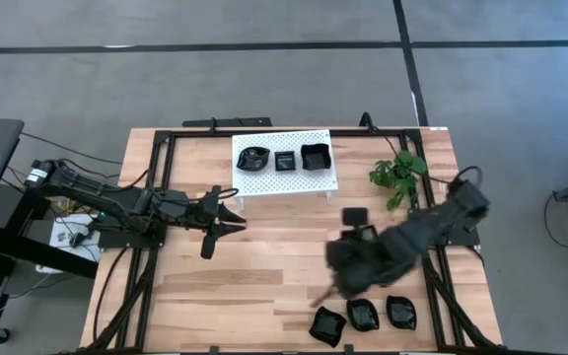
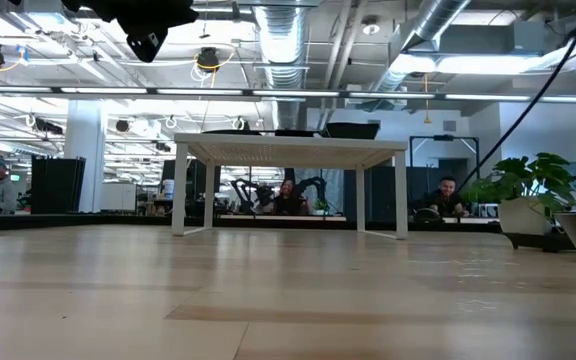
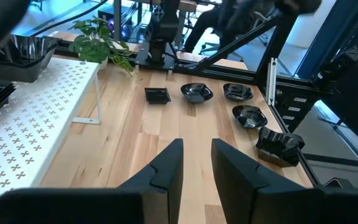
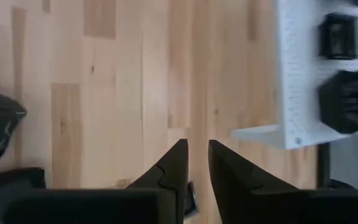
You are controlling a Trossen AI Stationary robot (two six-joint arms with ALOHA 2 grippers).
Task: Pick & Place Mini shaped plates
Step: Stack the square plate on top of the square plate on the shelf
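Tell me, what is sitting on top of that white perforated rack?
Three small glossy black dishes sit in a row on the white perforated rack: a rounded one, a small flat square one and a deeper square one. The space beneath the rack is empty.

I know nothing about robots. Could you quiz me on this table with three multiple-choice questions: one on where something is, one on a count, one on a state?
1. Where is the plant?
A. On the rack
B. Beside the rack, on the right arm's side
C. Among the dishes at the near edge

2. How many black dishes sit on the white rack?
A. One
B. Three
C. Five

3. The left gripper is:
A. Open and empty
B. Clamped on a dish
C. Holding the plant

Answers:
1 B: the plant stands on the table next to the rack.
2 B: three dishes lie in a row.
3 A: the left gripper shows bare wood between its fingers.
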